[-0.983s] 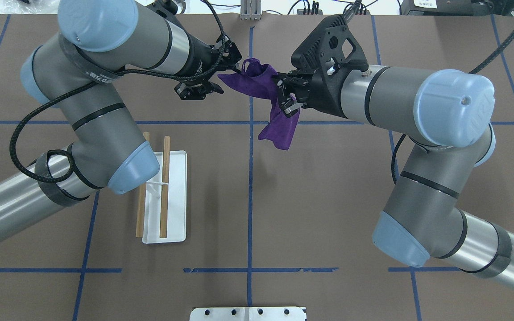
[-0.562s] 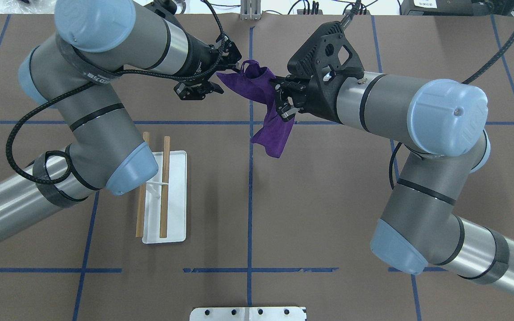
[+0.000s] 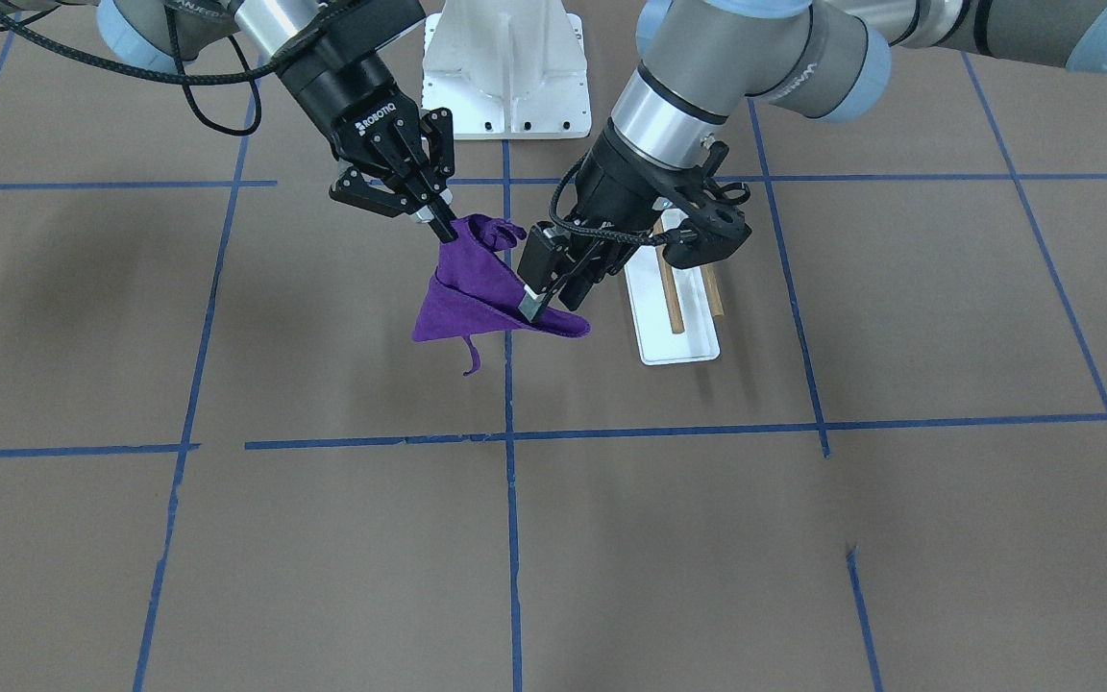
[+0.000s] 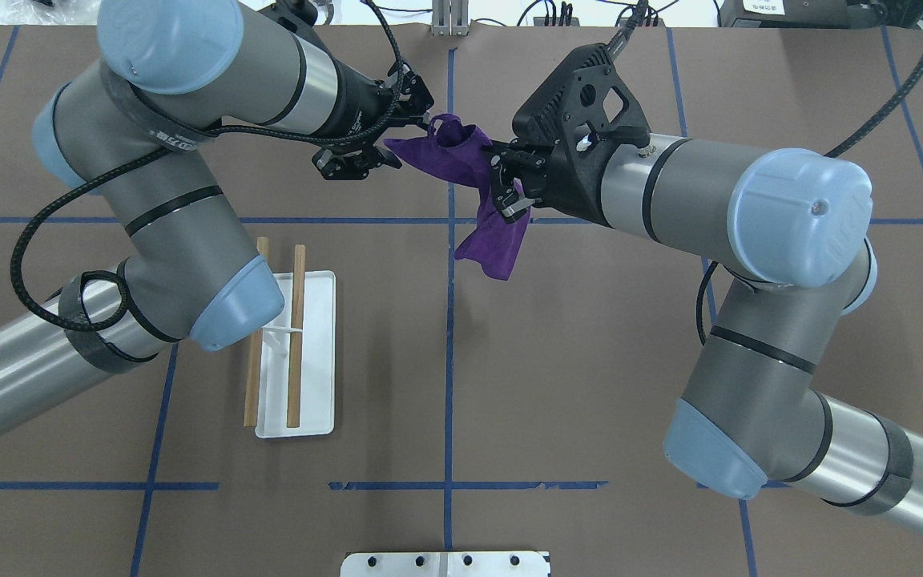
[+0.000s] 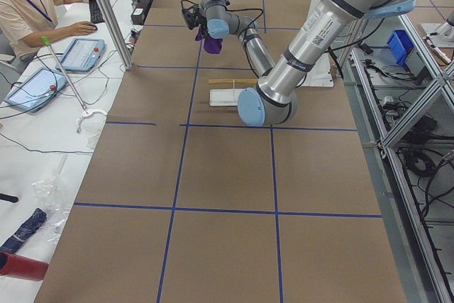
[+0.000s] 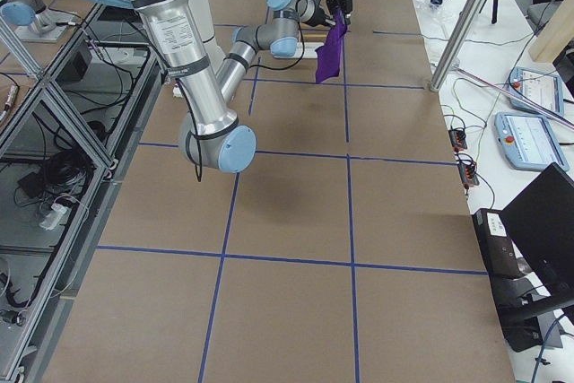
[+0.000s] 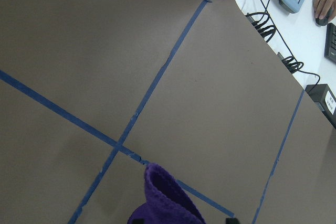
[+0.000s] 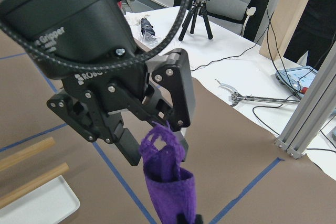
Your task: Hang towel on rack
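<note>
The purple towel (image 4: 461, 160) hangs in the air above the table's far middle, held by my right gripper alone. My left gripper (image 4: 428, 122) is part open around its far corner; in the front-facing view it (image 3: 534, 303) is at the towel's (image 3: 477, 298) lower edge. My right gripper (image 4: 499, 186) is shut on the towel's other end, shown higher in the front-facing view (image 3: 441, 228). A loose end droops below it. The right wrist view shows the left gripper (image 8: 157, 145) part open around the bunched towel (image 8: 168, 182). The rack (image 4: 317, 353) stands on my left, with two brown dowels over a white base, partly under my left elbow.
The white bolted pedestal (image 3: 505, 67) stands at the robot's side of the table. Blue tape lines cross the brown table top. The rack (image 3: 678, 346) lies just beside my left wrist in the front-facing view. An operator (image 5: 28, 5) sits past the far edge.
My right gripper has hardly moved, with the towel in it. The drooping end swung left. The left gripper has hardly moved.
</note>
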{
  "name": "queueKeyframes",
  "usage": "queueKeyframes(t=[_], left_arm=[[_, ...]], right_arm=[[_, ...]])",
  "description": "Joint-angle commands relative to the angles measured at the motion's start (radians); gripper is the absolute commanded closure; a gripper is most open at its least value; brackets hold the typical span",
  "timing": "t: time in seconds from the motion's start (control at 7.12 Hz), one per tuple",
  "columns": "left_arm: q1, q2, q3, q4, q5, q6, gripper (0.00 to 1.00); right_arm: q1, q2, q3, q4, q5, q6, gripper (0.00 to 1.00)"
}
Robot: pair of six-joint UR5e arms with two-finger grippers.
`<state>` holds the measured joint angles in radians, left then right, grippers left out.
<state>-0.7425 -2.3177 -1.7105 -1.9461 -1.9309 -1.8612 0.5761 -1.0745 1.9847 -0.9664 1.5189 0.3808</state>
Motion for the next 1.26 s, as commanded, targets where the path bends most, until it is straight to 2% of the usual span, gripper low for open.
queueKeyframes(t=[0.0, 0.14, 0.28, 0.7, 0.84, 0.98, 1.12], left_arm=[[0.003, 0.003, 0.006, 0.001, 0.001, 0.002, 0.54], [0.02, 0.003, 0.002, 0.001, 0.027, -0.006, 0.73], [0.029, 0.007, -0.004, -0.001, 0.038, 0.003, 1.0], [0.028, 0.02, -0.017, -0.004, 0.039, 0.016, 1.0], [0.028, 0.035, -0.044, -0.005, 0.039, 0.016, 1.0], [0.028, 0.05, -0.067, -0.005, 0.039, 0.023, 1.0], [0.028, 0.079, -0.092, -0.005, 0.039, 0.045, 1.0]], right_arm=[[-0.009, 0.002, 0.003, 0.002, -0.009, -0.002, 1.0], [-0.009, 0.002, 0.002, 0.002, -0.009, -0.002, 1.0], [-0.007, 0.001, 0.003, 0.002, -0.009, -0.002, 1.0], [-0.007, -0.012, 0.002, 0.003, 0.0, -0.007, 1.0], [-0.03, -0.012, -0.001, 0.011, 0.0, 0.016, 0.34], [-0.027, -0.025, 0.008, -0.001, 0.006, 0.065, 0.01], [-0.022, -0.048, 0.006, -0.003, 0.02, 0.108, 0.01]])
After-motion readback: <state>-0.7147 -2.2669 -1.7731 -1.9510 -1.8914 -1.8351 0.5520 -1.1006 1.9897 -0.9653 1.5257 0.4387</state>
